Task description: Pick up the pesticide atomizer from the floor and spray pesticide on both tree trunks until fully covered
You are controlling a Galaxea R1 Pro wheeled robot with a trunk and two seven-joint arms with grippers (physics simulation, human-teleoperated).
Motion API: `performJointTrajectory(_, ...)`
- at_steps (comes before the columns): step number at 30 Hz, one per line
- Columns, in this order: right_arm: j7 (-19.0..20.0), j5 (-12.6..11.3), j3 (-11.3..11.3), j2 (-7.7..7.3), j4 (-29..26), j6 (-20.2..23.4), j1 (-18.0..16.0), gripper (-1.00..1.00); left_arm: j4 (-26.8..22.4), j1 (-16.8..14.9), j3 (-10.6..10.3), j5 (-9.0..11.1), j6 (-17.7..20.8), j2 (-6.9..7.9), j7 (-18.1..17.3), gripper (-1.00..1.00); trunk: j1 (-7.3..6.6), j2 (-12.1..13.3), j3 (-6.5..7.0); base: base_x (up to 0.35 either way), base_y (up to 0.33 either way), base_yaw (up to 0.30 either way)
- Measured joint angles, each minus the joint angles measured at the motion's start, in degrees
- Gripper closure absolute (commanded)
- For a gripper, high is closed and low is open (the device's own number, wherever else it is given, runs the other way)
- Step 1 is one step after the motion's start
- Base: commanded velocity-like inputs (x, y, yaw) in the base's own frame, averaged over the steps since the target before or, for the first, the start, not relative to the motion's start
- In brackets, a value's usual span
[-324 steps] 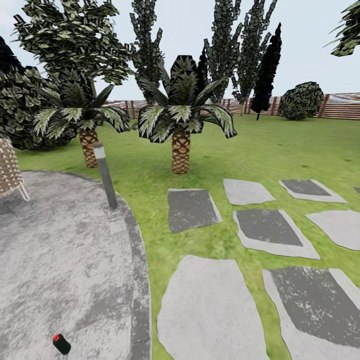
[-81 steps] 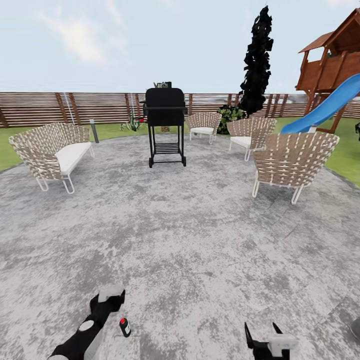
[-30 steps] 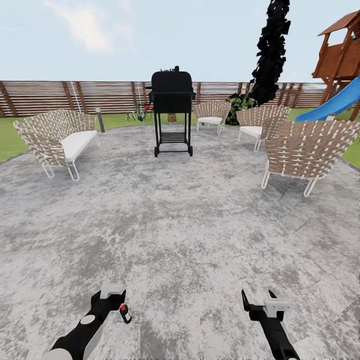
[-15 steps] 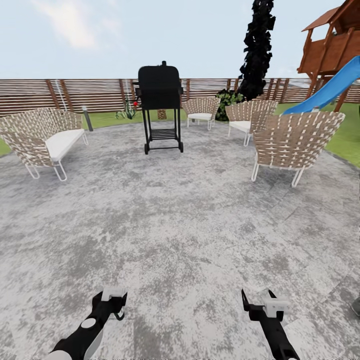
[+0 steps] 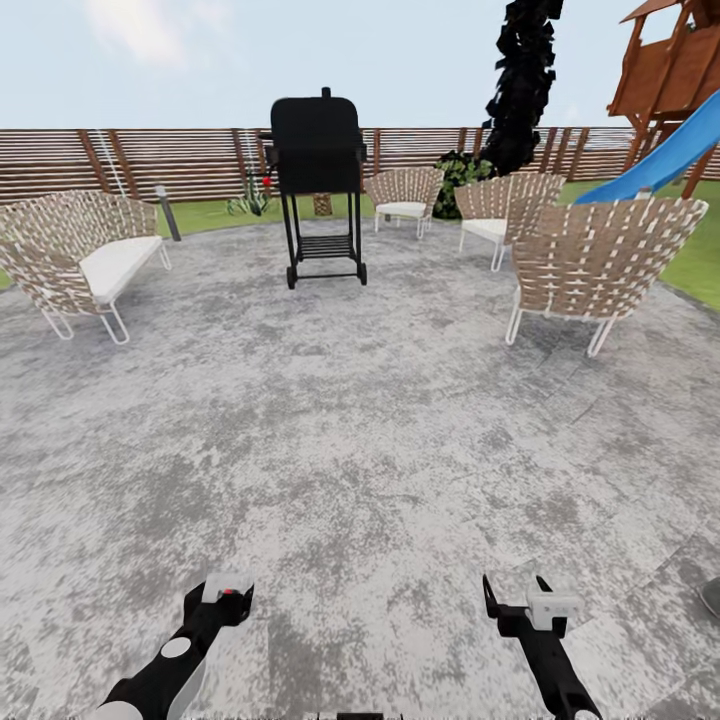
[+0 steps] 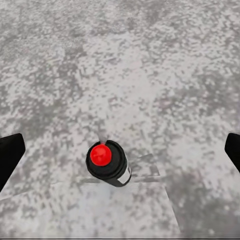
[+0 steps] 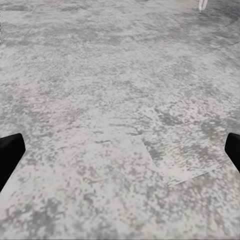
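Observation:
The pesticide atomizer (image 6: 108, 163), a small dark canister with a bright red tip, stands upright on the grey paving. In the left wrist view it sits centred between the two black fingers (image 6: 10, 155), which stand wide apart and do not touch it. From the head camera only its red tip (image 5: 232, 592) peeks out at my left gripper (image 5: 228, 603), low on the left. My right gripper (image 5: 515, 590) hovers open over bare paving, low on the right. The garden's slat fence (image 5: 150, 160) runs along the back. Most of the trees are out of view.
A black grill (image 5: 318, 150) stands ahead at the patio's far side. A wicker sofa (image 5: 70, 250) is at the left, wicker chairs (image 5: 600, 265) at the right. Behind them are a dark cypress (image 5: 522, 70), a blue slide (image 5: 650, 170) and lawn (image 5: 700, 270).
The head camera has shifted a little. The atomizer stood just right of my left gripper earlier; the gripper now sits over it, and only the red tip shows. The right gripper holds its place.

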Motion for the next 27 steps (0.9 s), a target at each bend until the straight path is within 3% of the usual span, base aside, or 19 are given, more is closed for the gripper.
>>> performJointTrajectory(15, 0.02, -0.02, -0.02, -0.03, -0.62, 0.08, 0.0, -1.0, 0.04, 0.07, 0.07, -0.03, -0.43, 0.17, 0.0, -1.0, 0.39, -0.2, -3.75, 0.0, 0.0, 0.0)
performJointTrajectory(19, 0.02, -0.06, -0.03, -0.03, -0.62, 0.08, 0.0, -1.0, 1.76, 0.1, 0.08, -0.1, -5.79, 0.12, 0.0, -1.0, 0.49, -0.25, -5.0, 0.0, 0.0, 0.0)
performJointTrajectory(27, 0.02, -0.03, -0.03, -0.03, -0.61, 0.08, 0.0, -1.0, 2.47, 0.09, 0.15, 0.08, -7.18, 0.09, 0.0, -1.0, 0.7, -0.36, -7.51, 0.0, 0.0, 0.0)
